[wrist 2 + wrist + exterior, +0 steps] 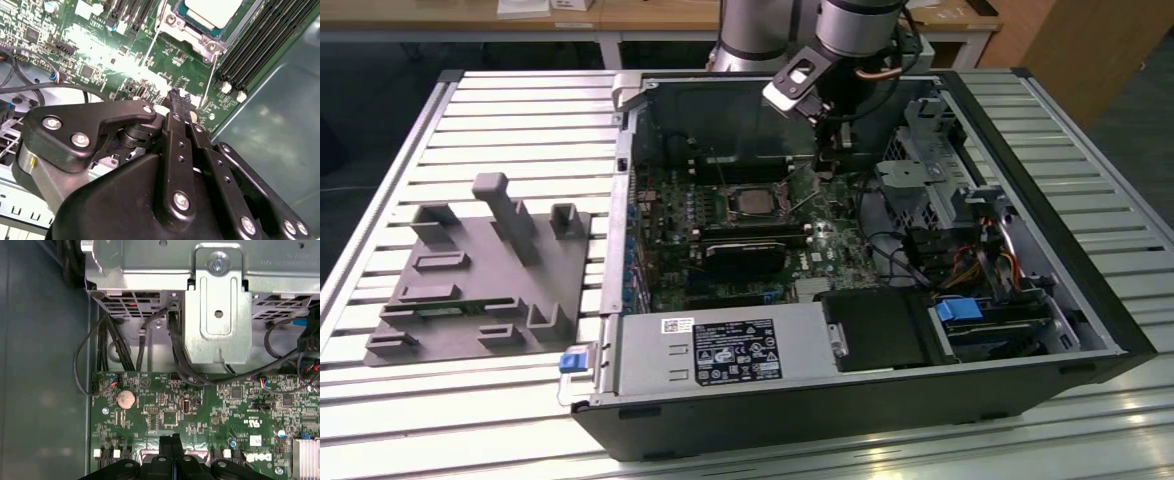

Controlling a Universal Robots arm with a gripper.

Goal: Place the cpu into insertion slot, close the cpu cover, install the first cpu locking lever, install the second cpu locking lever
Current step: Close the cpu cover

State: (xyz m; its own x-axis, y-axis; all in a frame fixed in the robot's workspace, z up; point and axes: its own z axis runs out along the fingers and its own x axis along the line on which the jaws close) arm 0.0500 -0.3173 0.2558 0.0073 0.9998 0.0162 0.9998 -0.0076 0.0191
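Observation:
The cpu (751,200) with its dull silver top lies in the insertion slot (727,213) on the green board inside the open case. In the second wrist view the cpu (212,11) sits under the silvery cpu cover (200,44), which lies flat around it. Two thin wire locking levers (150,47) (209,80) run out from the cover's corners. My gripper (831,168) hangs just to the exterior view's right of the socket, low over the board. Its black fingertips (175,97) (172,440) are pressed together, and I see nothing between them. One lever's end lies close beside them.
A silver drive cage (921,165) with cables stands to the exterior view's right of my gripper. Black memory slots (265,40) flank the socket. A black card (747,250) and power supply (714,350) sit nearer the front. A grey fixture block (480,270) rests outside the case.

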